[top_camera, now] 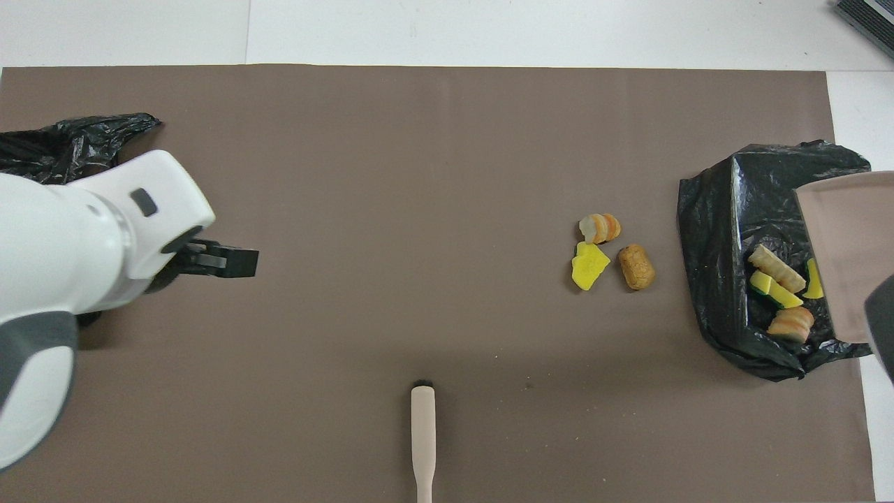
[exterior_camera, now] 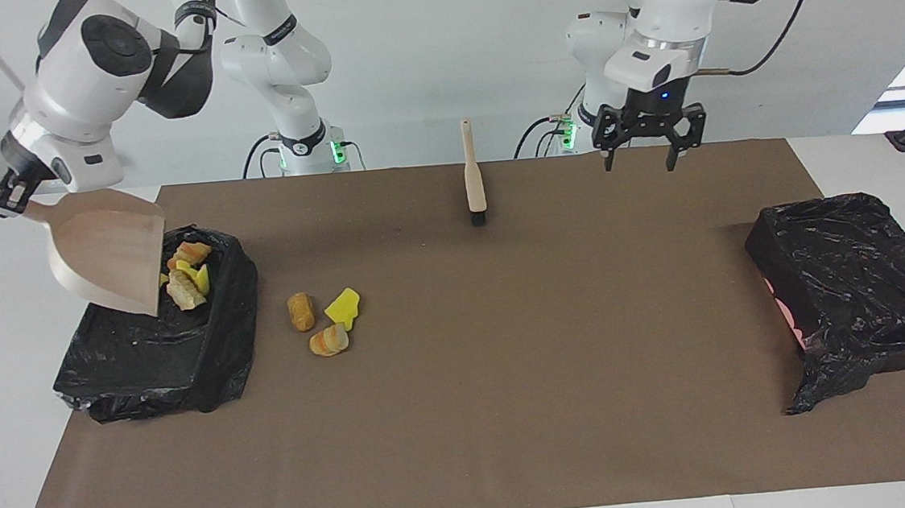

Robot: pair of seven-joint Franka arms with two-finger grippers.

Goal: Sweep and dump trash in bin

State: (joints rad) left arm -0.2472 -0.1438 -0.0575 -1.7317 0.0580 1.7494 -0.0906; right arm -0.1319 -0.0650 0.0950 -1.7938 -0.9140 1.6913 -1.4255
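Note:
My right gripper [exterior_camera: 0,201] is shut on the handle of the beige dustpan [exterior_camera: 110,261], which hangs steeply tilted over the black-lined bin [exterior_camera: 211,362] at the right arm's end. Several pieces of trash [exterior_camera: 186,276] lie inside the bin [top_camera: 719,293], beside the pan's lip [top_camera: 838,244]. Three more scraps [exterior_camera: 322,317], yellow and tan-orange, rest on the brown mat next to the bin [top_camera: 607,255]. The wooden brush [exterior_camera: 475,179] lies on the mat near the robots [top_camera: 422,440], with nothing holding it. My left gripper [exterior_camera: 639,160] hangs open and raised, toward the left arm's end.
A second container wrapped in black plastic [exterior_camera: 850,271] sits at the left arm's end of the mat [top_camera: 70,136]. The brown mat [exterior_camera: 511,378] covers most of the white table.

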